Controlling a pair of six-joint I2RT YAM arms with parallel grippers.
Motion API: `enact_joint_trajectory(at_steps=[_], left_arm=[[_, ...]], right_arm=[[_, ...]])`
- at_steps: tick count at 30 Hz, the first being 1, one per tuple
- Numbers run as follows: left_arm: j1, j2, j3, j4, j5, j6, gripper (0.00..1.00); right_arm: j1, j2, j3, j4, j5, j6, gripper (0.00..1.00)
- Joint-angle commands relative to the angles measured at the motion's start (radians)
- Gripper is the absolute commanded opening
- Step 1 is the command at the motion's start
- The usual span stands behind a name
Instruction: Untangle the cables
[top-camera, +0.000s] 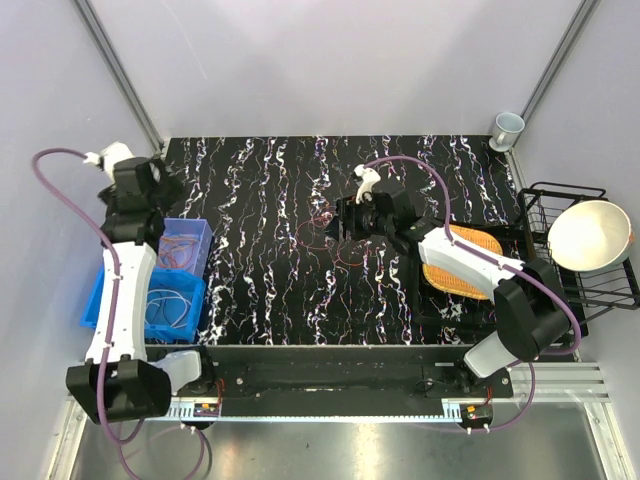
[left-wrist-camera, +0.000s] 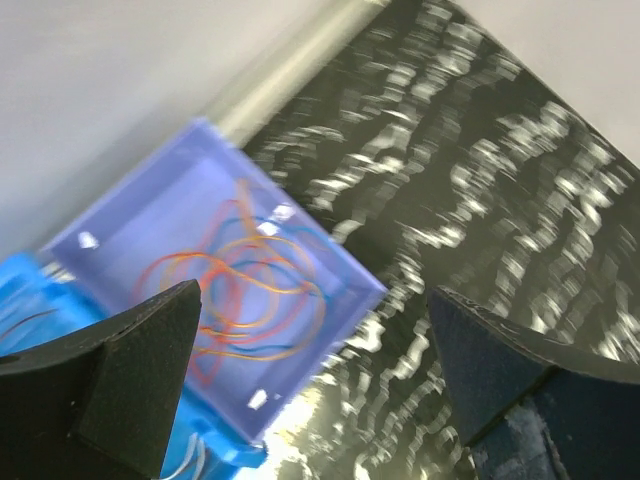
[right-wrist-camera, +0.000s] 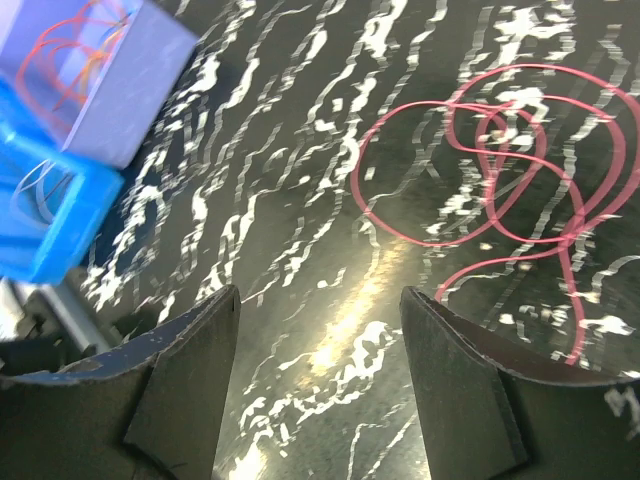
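Lilac bin (left-wrist-camera: 150, 220) holds orange cables (left-wrist-camera: 255, 300); blue bin (top-camera: 196, 315) holds pale cables (top-camera: 165, 305).

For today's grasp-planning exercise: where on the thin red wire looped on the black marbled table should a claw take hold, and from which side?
Grip the thin red wire at its lone outer arc, clear of the crossings. It lies flat on the black marbled table, so probably come straight down, straddling the strand crosswise.

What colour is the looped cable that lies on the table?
The cable is red; the right wrist view shows it best.
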Motion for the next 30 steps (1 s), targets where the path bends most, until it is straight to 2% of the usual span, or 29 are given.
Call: enact_joint_trajectory(at_steps=[1, 6, 10, 14, 16, 24, 30], left_arm=[[-0.154, 0.023, 0.022, 0.079, 0.130, 0.055, 0.98], [-0.377, 0.097, 0.036, 0.073, 0.112, 0.025, 0.95], [-0.556, 0.214, 0.042, 0.105, 0.123, 0.020, 0.93], [-0.672, 0.336, 0.065, 0.140, 0.123, 0.043, 0.94], [-0.721, 0.412, 0.098, 0.146, 0.130, 0.066, 0.99], [-0.773, 0.667, 0.293, 0.155, 0.244, 0.169, 0.99], [-0.775, 0.851, 0.443, 0.134, 0.270, 0.161, 0.99]], right_arm=[[-0.027, -0.014, -0.010, 0.021, 0.112, 0.018, 0.71], [-0.090, -0.030, -0.038, 0.004, 0.225, 0.082, 0.72], [-0.143, -0.037, -0.064, -0.004, 0.282, 0.139, 0.72], [-0.163, -0.037, -0.071, -0.004, 0.288, 0.162, 0.72], [-0.165, -0.035, -0.073, -0.004, 0.287, 0.164, 0.72], [-0.174, -0.014, -0.071, -0.004, 0.287, 0.171, 0.72], [-0.179, -0.012, -0.071, -0.002, 0.287, 0.173, 0.72]])
